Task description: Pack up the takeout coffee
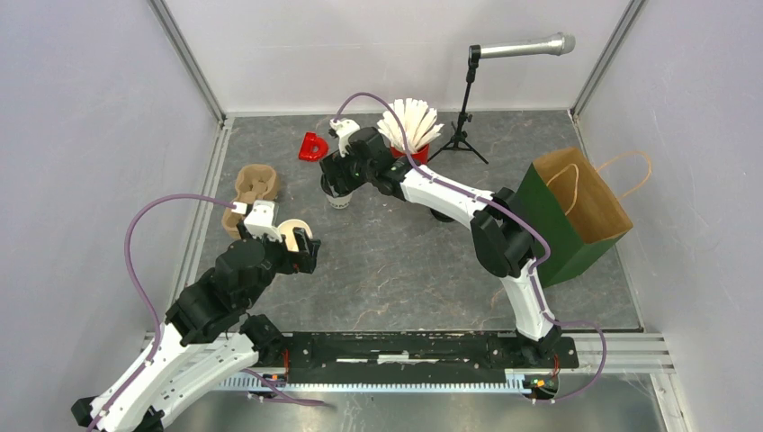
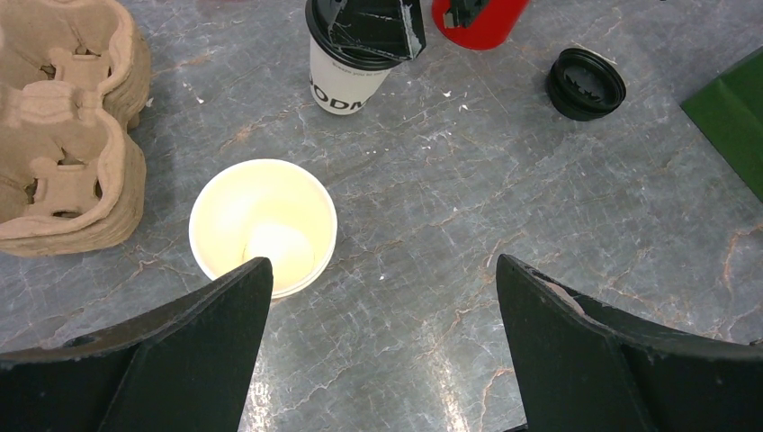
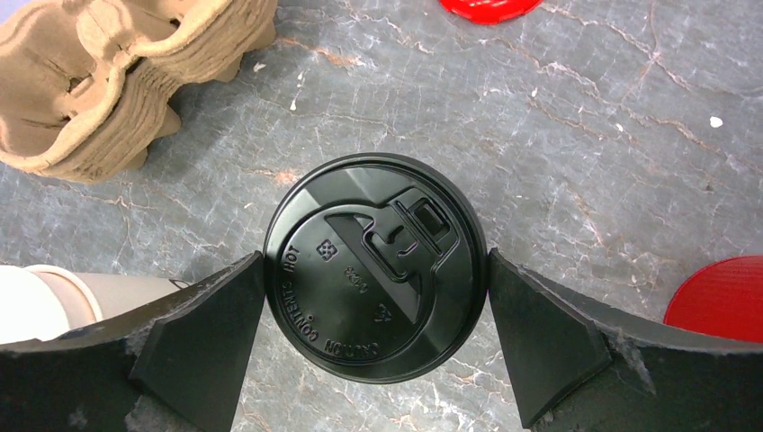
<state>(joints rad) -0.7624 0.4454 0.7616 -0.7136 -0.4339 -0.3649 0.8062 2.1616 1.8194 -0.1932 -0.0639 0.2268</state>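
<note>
A white paper cup (image 1: 338, 196) stands mid-table with a black lid (image 3: 373, 265) on it. My right gripper (image 3: 375, 255) is over it, and its fingertips touch the lid's rim on both sides; it also shows in the top view (image 1: 344, 173). The lidded cup also shows in the left wrist view (image 2: 346, 85). A second white cup (image 2: 263, 225) stands open, its cream inside showing, with no lid. My left gripper (image 2: 382, 261) is open and empty, its left finger just in front of that cup. A second black lid (image 2: 587, 83) lies on the table to the right.
The brown pulp carrier (image 1: 252, 191) lies at the left, also in the wrist views (image 2: 63, 126) (image 3: 117, 72). A red cup of white sticks (image 1: 409, 133) and a red piece (image 1: 313, 147) stand behind. A green paper bag (image 1: 576, 211) stands open at the right. A microphone stand (image 1: 463, 117) is at the back.
</note>
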